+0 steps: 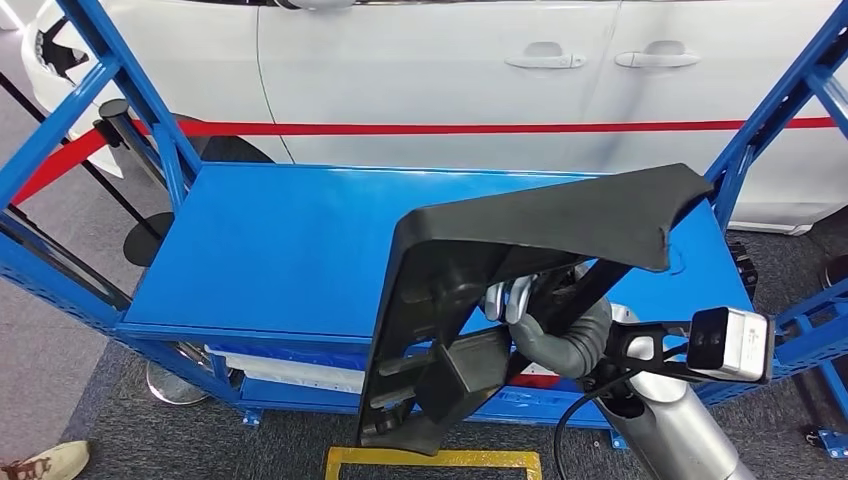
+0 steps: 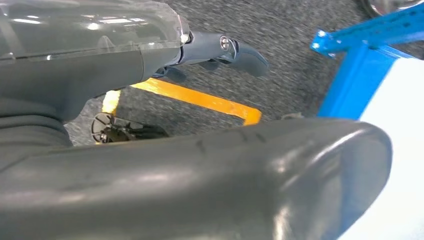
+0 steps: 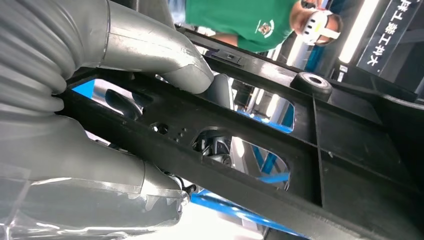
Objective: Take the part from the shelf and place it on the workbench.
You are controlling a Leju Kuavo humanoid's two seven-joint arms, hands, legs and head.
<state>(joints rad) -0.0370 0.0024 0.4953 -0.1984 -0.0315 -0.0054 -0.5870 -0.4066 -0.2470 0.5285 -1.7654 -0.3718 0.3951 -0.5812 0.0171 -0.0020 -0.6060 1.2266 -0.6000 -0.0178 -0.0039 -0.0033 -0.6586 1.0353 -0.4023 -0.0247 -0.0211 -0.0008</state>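
Right robot hand grips the black part over the surface's front-right corner; top-heavy, it may tip; left robot hand, fingers spread, gives no support.

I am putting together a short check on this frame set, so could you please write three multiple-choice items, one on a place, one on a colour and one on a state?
1. Where is the black part?
A. Flat on the floor
B. Held up over the near right of the blue shelf top
C. Inside the car

2. What colour is the stripe along the white car?
A. Red
B. Green
C. Yellow

3. What is the right hand doing?
A. Hanging with nothing in it
B. Resting flat on the shelf
C. Gripping a bar of the part's frame

Answers: 1 B, the head view shows it raised and tilted above the top's near right. 2 A, a red line crosses the doors. 3 C, the right wrist view shows the thumb pressed on the black bar, fingers behind it.
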